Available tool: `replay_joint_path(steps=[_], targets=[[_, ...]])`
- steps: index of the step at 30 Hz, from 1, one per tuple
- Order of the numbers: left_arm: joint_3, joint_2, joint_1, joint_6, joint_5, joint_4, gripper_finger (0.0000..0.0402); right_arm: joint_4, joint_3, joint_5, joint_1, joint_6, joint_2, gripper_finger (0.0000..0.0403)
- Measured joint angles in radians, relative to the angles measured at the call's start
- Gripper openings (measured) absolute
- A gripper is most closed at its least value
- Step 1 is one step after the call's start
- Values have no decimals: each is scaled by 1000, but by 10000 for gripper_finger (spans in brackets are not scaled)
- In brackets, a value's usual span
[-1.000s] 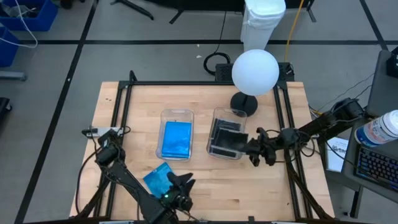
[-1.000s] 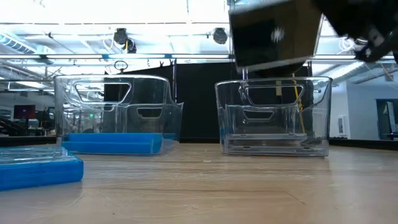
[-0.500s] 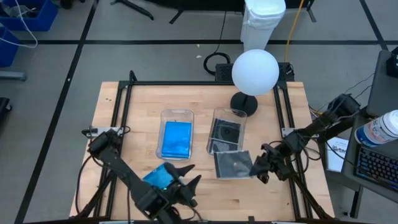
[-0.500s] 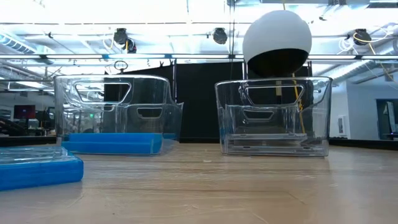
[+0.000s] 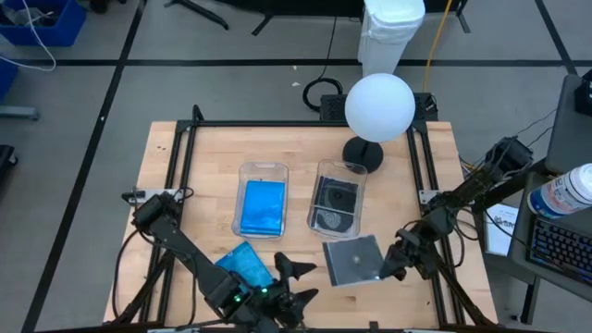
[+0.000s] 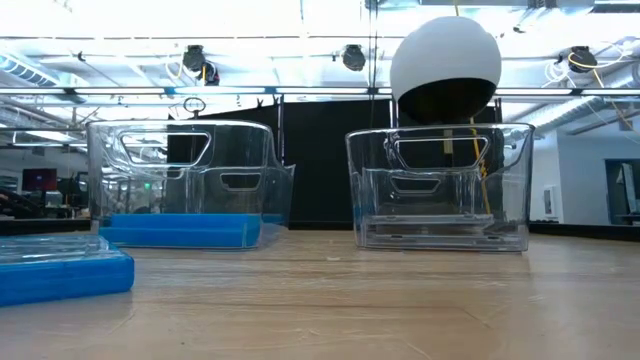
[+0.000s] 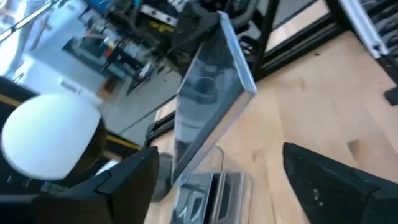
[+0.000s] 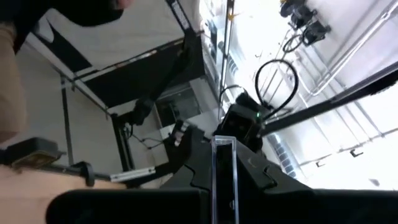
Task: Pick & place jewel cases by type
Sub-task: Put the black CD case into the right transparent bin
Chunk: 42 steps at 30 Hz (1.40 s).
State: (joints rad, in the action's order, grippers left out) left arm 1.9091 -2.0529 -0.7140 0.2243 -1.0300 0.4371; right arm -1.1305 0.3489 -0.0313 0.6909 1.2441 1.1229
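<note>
A clear jewel case (image 5: 351,260) with a grey disc hangs over the near right of the table, and my right gripper (image 5: 387,266) is shut on it. A blue jewel case (image 5: 245,265) lies flat on the wood near the front edge (image 6: 60,270). My left gripper (image 5: 298,280) stands open just right of it, touching nothing. In the left wrist view it (image 7: 221,155) faces the clear case (image 7: 211,93). The left clear bin (image 5: 262,199) holds a blue case. The right bin (image 5: 338,194) holds clear cases with discs. My right gripper pinches the clear jewel case at its right-hand edge (image 5: 376,265) between its two fingers, coming from the table's right side. In the right wrist view the case's thin edge (image 8: 222,163) stands between the fingers. The case is lifted clear of the table and tilted.
A white globe lamp (image 5: 379,106) on a black foot (image 5: 363,153) stands just beyond the right bin. Black frame rails (image 5: 180,176) run along the table's sides. Bare wood lies between the bins and the front edge.
My right gripper has carried the clear case from over the right bin toward the table's near right, out of the low view. My left gripper has risen and swung right, away from the blue case, and its fingers have spread wider. The blue case has stayed put.
</note>
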Motion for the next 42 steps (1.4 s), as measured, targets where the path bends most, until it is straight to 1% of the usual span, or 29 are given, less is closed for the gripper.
replay_joint_path(steps=[3, 6, 10, 14, 17, 21, 26, 31, 34, 37, 42], targets=[[0, 0, 23, 60, 55, -32, 353, -7, 0, 1, 13, 6, 0, 20], [0, 0, 50, 110, 106, -72, 347, -13, 0, 3, 13, 25, 0, 20], [0, 0, 90, 116, 165, -101, 318, -24, 0, 21, 7, 25, 0, 20], [0, -1, 111, 123, 177, -100, 279, -33, 0, 123, 5, 42, -1, 20], [0, -1, 120, 134, 218, -99, 246, -35, 0, 159, -6, 51, -1, 20], [0, -1, 135, 114, 219, -98, 202, -36, 0, 160, -11, 41, -1, 20], [0, -1, 142, 137, 216, -98, 141, -33, 0, 160, -11, 26, -1, 25], [0, -1, 143, 146, 170, -95, 71, -40, 0, 163, -11, 20, -1, 24], [0, -3, 140, 182, 163, -90, 36, -47, 0, 167, -11, -1, -1, 22], [0, -3, 133, 210, 158, -90, 32, -51, 1, 167, -11, -29, -1, 28], [0, -3, 132, 188, 154, -91, 35, -55, 1, 167, -11, -44, -1, 40]])
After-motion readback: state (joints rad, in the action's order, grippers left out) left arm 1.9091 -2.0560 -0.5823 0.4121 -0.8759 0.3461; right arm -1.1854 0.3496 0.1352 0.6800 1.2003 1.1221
